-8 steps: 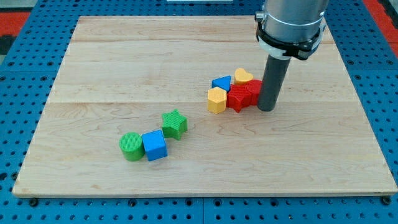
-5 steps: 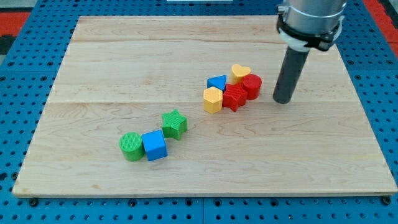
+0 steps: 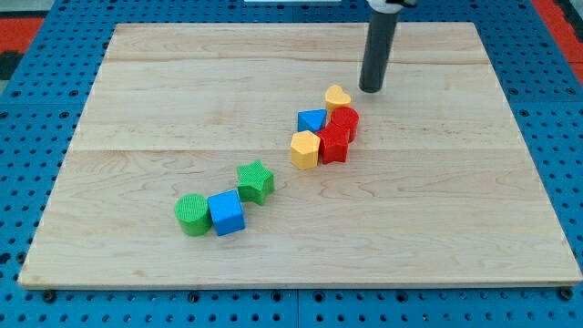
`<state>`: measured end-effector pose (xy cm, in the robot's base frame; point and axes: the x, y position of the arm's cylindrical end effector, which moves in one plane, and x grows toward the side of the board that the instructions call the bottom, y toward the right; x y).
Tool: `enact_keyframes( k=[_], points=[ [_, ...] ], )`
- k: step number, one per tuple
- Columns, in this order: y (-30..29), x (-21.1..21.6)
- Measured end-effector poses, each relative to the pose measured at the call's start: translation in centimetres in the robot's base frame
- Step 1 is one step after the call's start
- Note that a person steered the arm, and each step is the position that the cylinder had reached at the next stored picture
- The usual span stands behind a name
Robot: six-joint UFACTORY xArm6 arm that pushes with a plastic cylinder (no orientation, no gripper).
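My tip (image 3: 371,89) rests on the board toward the view's upper right, apart from every block. Nearest to it is the yellow heart (image 3: 338,97), a short way to its left and slightly lower. Below the heart sits the red cylinder (image 3: 344,121), with the blue triangle (image 3: 312,119) on its left. The red star (image 3: 333,145) and the yellow hexagon (image 3: 305,148) close the cluster at the bottom, all packed together. Lower left lie the green star (image 3: 256,180), the blue cube (image 3: 226,212) and the green cylinder (image 3: 191,215) in a touching row.
The wooden board (image 3: 137,109) lies on a blue pegboard (image 3: 27,137). The arm's body leaves the view at the top edge.
The rod swung from the cluster's right side up to above it. The cluster shifted left, and the yellow heart and red cylinder moved with it. The three lower-left blocks stayed put.
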<state>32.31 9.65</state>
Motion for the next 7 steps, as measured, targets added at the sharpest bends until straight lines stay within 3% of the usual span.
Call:
enact_keyframes(
  k=[2,4,5,7],
  points=[
    [-6.1,1.5],
    [-6.9,4.3],
    [-10.6,2.7],
    [-11.0,6.9]
  ],
)
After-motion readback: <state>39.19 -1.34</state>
